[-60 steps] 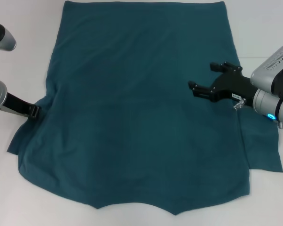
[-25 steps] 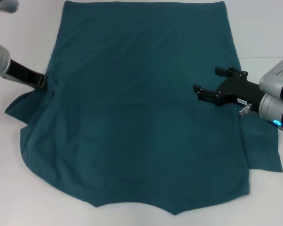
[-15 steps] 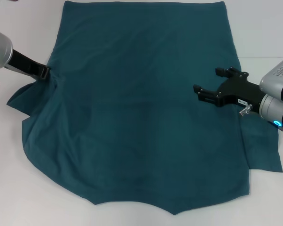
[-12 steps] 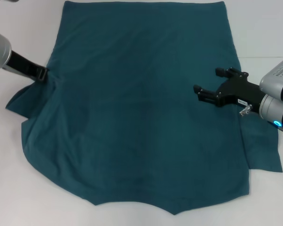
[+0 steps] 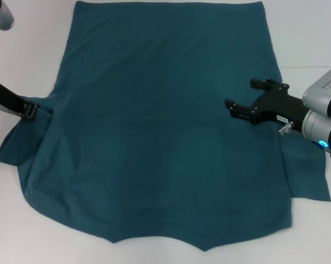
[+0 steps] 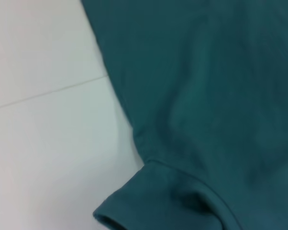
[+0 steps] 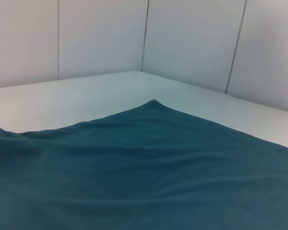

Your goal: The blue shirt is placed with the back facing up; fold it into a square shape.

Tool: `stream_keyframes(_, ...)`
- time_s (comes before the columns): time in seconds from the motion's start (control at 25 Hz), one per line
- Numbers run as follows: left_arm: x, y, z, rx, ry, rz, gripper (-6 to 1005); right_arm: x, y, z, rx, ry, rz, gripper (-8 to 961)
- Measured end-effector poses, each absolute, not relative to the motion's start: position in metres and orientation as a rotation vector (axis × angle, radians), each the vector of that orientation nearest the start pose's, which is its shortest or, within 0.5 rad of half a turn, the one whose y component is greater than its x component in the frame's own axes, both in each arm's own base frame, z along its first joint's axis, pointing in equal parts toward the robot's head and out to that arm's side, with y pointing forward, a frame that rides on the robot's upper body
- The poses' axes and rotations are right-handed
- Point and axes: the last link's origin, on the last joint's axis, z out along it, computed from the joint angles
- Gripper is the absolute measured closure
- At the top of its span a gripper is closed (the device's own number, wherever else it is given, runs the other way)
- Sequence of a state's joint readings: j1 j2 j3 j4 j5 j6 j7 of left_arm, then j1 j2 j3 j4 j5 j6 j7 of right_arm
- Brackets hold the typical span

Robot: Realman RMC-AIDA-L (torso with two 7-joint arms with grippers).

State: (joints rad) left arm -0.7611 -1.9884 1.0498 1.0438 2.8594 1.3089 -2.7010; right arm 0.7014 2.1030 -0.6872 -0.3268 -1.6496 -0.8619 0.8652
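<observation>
Head view shows the blue shirt (image 5: pixel 165 126) spread flat on the white table (image 5: pixel 308 33), plain side up. Its nearest edge, with a shallow notch in the middle, lies closest to the robot, and the straight far edge sits at the top of the picture. One sleeve pokes out at the near right and the other at the left.

On the right, the right gripper (image 5: pixel 247 98) hangs over the shirt's right side with its two black fingers spread apart and nothing between them. On the left, the left gripper (image 5: pixel 38 112) is at the shirt's left edge, just above the sleeve, where the cloth bunches a little against its tip; its fingers are clamped on the fabric.

Left wrist view shows the sleeve hem and the seam where the sleeve meets the body, with the sleeve held up off the table. Right wrist view looks low across the rippled cloth to a far corner of the shirt, with pale wall panels (image 7: pixel 101 33) beyond.
</observation>
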Motion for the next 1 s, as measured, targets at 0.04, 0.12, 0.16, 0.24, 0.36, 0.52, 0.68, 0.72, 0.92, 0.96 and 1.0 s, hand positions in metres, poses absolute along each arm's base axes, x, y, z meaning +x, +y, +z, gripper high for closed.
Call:
stream_keyframes(0.04, -0.239, 0.429, 0.076, -2.06, -1.186, 0.392, 984, 0.268, 0.412, -0.037, -2.25, 0.457, 0.435, 62)
stream_keyframes(0.12, -0.238, 0.429, 0.075, -2.056, -1.171, 0.414, 984, 0.268, 0.412, -0.037, -2.251, 0.457, 0.437, 62)
stream_keyframes(0.16, -0.237, 0.429, 0.075, -2.057, -1.164, 0.417, 984, 0.268, 0.412, -0.037, -2.252, 0.456, 0.439, 62)
stream_keyframes(0.24, -0.234, 0.43, 0.073, -2.062, -1.142, 0.426, 984, 0.267, 0.411, -0.037, -2.255, 0.455, 0.444, 62)
stream_keyframes(0.36, -0.222, 0.434, 0.068, -2.074, -1.084, 0.44, 983, 0.268, 0.409, -0.037, -2.258, 0.459, 0.458, 63)
stream_keyframes(0.52, -0.214, 0.438, 0.067, -2.079, -1.05, 0.448, 983, 0.27, 0.407, -0.037, -2.254, 0.473, 0.462, 63)
stream_keyframes(0.68, -0.209, 0.442, 0.069, -2.081, -1.027, 0.46, 985, 0.272, 0.406, -0.037, -2.253, 0.478, 0.461, 63)
stream_keyframes(0.72, -0.209, 0.442, 0.07, -2.081, -1.024, 0.469, 985, 0.272, 0.406, -0.037, -2.253, 0.479, 0.461, 63)
stream_keyframes(0.92, -0.212, 0.442, 0.072, -2.074, -1.016, 0.506, 985, 0.273, 0.405, -0.037, -2.252, 0.484, 0.46, 63)
stream_keyframes(0.96, -0.213, 0.442, 0.072, -2.072, -1.016, 0.514, 985, 0.273, 0.405, -0.037, -2.253, 0.484, 0.462, 63)
stream_keyframes(1.0, -0.215, 0.442, 0.073, -2.069, -1.017, 0.523, 985, 0.273, 0.404, -0.037, -2.255, 0.482, 0.466, 64)
